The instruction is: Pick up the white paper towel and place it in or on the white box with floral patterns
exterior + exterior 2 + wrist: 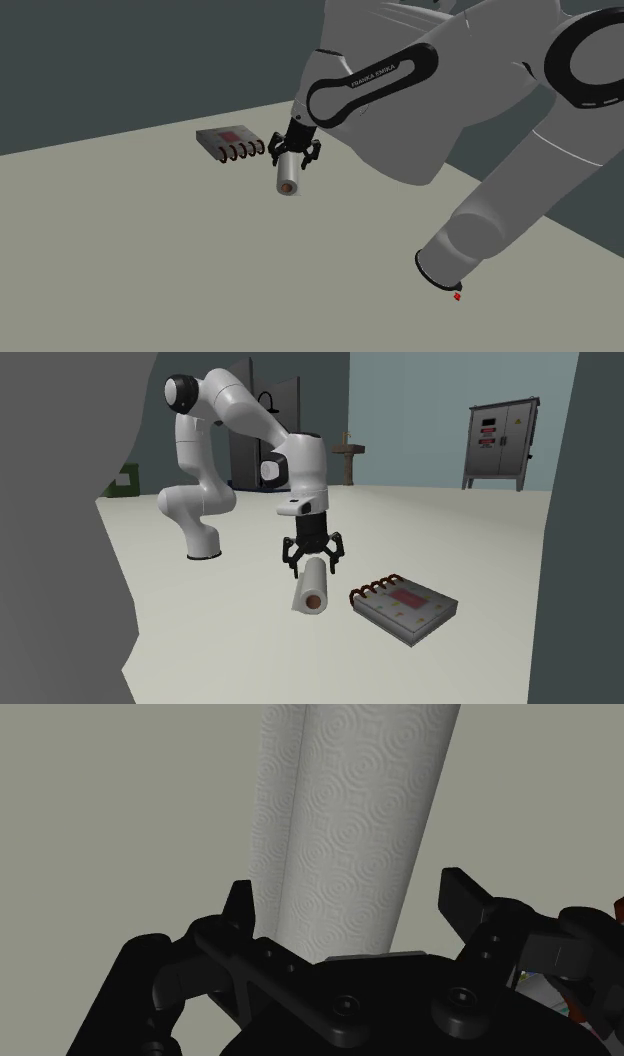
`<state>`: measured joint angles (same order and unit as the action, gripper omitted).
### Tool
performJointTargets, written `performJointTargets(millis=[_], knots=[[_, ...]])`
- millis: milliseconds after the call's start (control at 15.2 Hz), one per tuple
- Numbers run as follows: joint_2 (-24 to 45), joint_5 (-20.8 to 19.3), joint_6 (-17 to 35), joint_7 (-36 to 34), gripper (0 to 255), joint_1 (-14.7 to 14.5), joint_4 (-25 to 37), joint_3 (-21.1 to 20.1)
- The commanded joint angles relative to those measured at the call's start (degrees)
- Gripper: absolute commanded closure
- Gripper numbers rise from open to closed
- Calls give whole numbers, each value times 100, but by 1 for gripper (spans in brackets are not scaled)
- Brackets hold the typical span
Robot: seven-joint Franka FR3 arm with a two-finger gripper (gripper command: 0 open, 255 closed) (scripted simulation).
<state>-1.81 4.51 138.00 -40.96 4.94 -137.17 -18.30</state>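
Observation:
A white paper towel roll (288,174) (311,590) lies on its side on the pale surface, its brown core end facing the cameras. My gripper (295,154) (312,557) (350,899) hangs straight down over the roll's far end, open, one finger on each side. In the wrist view the embossed roll (350,824) runs between the fingers; one finger (240,904) sits close against it and the other (462,896) stands clear. The box (228,142) (405,608) is a flat grey slab with a red patch and dark rings along one edge, lying just beside the roll.
The arm's base (203,542) stands behind the roll in the second exterior view. A grey cabinet (505,440) and a dark doorway stand far back. A dark wall borders the surface's far edge (120,138) in the shoulder view. Open surface stretches in front of the roll.

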Motion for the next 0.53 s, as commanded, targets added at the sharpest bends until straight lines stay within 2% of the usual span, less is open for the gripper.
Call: performJointTargets(millis=[0,66,132,462], knots=[[0,0,0,0,0,0,0,0],[0,0,0,0,0,0,0,0],[0,0,0,0,255,0,0,0],[2,-1,2,-3,255,-1,1,-1]])
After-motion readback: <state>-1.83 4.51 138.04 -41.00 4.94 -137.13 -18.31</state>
